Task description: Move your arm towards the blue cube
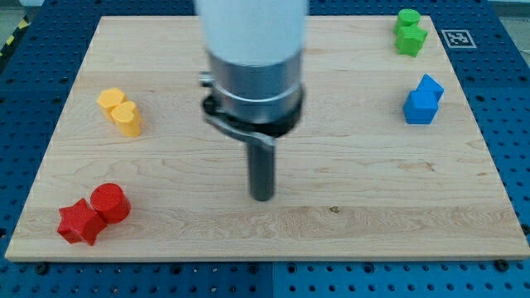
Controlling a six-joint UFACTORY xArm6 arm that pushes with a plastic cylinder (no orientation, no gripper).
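Two blue blocks touch at the view's right: a blue cube (419, 108) and a blue pointed block (430, 87) just above it. My tip (262, 197) rests on the wooden board (331, 223) near the middle, a little below centre. It is far to the left of the blue blocks and well lower in the view. It touches no block.
Two green blocks (409, 31) sit at the view's top right. Two yellow blocks (121, 112) sit at the left. A red cylinder (110, 202) and a red star block (79, 222) sit at the bottom left. A marker tag (456, 37) lies off the board's top right corner.
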